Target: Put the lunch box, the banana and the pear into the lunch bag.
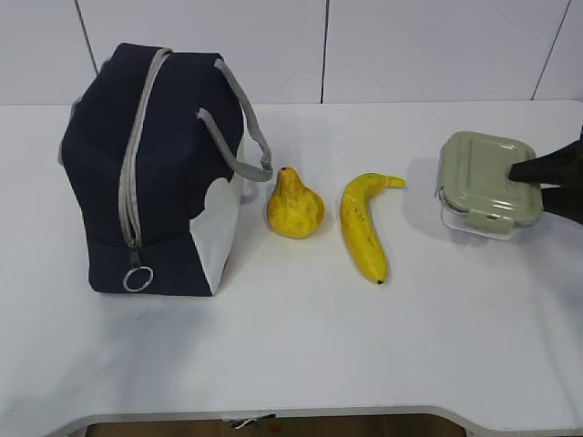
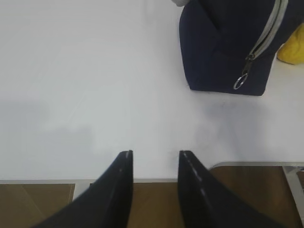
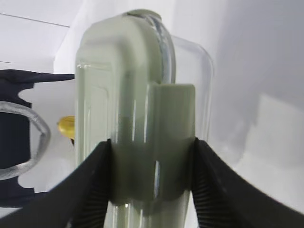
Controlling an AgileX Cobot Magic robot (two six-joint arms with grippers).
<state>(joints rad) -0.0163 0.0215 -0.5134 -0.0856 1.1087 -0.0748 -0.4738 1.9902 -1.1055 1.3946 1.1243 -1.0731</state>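
The navy lunch bag [image 1: 155, 173] stands at the left with its grey zipper shut and the ring pull [image 1: 138, 278] low on the front. The pear [image 1: 294, 205] and the banana [image 1: 363, 228] lie to its right. The lunch box [image 1: 483, 177] with its sage-green lid is at the far right. My right gripper [image 1: 528, 182] is shut on it, one finger on the lid and one under its rim, at the clip side [image 3: 152, 142]. My left gripper [image 2: 156, 153] is open and empty over the table's front edge, left of the bag [image 2: 223, 42]. It is out of the exterior view.
The white table [image 1: 291, 346] carries everything, and its front edge [image 2: 47, 180] lies right under my left fingers. The bag's grey handles [image 1: 246, 127] hang toward the pear. A bit of yellow fruit [image 3: 66, 126] shows past the lunch box in the right wrist view.
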